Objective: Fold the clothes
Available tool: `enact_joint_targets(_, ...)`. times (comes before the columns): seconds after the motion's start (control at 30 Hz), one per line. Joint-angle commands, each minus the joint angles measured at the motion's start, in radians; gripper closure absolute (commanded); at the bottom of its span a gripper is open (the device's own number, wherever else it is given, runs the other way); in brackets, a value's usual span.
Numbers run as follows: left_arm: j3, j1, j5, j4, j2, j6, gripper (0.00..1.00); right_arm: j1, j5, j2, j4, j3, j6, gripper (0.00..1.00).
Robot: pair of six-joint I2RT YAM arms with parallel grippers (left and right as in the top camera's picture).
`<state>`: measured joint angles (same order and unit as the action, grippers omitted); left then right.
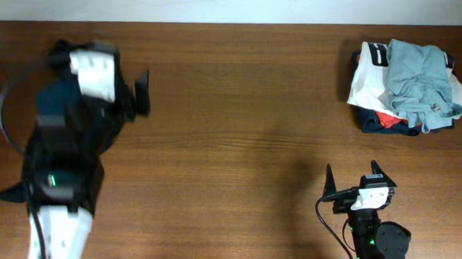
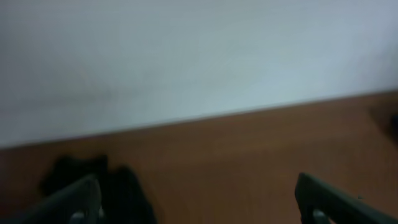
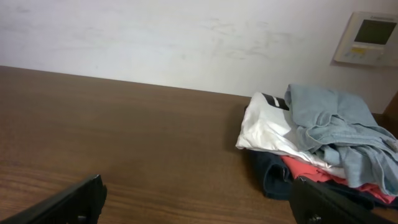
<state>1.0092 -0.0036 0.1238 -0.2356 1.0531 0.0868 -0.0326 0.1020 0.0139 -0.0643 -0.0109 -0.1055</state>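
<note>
The pale grey-teal shirt (image 1: 421, 75) lies crumpled on top of a clothes pile at the far right; it also shows in the right wrist view (image 3: 336, 124). My right gripper (image 1: 352, 175) is open and empty near the front edge, well short of the pile, with only bare table between its fingers (image 3: 199, 208). My left gripper (image 1: 101, 61) is raised at the far left, blurred, open and empty (image 2: 199, 211). A dark, blurred shape (image 2: 112, 186) lies on the table by its left finger. It may be the black top; I cannot tell. No white logo shows.
Under the grey-teal shirt are a white shirt with black letters (image 1: 368, 73) (image 3: 267, 130), a red garment (image 1: 384, 118) (image 3: 311, 171) and a navy one (image 3: 273, 177). A pale wall runs behind the table's far edge, with a wall controller (image 3: 370, 37) on it.
</note>
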Motion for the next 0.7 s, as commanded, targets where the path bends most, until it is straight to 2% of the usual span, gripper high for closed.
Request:
enact_joint_targets(0.0,-0.209,0.005,0.011,0.074,-0.153,0.020,0.01,0.006,-0.008,-0.010,-0.007,0.005,0.001,0.01)
enact_joint_targets(0.07,-0.364,0.005,0.011,0.161,-0.267,0.020,0.01,0.006,-0.008,-0.010,-0.007,0.005,0.001,0.01)
enact_joint_targets(0.27,-0.665,0.005,0.015,0.335,-0.491,0.020,0.01,0.006,-0.008,-0.011,-0.007,0.005,0.001,0.01)
enact_joint_targets(0.43,-0.805,0.005,0.015,0.363,-0.638,0.019,0.01,0.006,-0.008,-0.010,-0.007,0.005,0.001,0.01)
enact_joint_targets(0.67,-0.901,0.010,0.011,0.362,-0.758,0.020,0.01,0.006,-0.008,-0.010,-0.007,0.005,0.001,0.01)
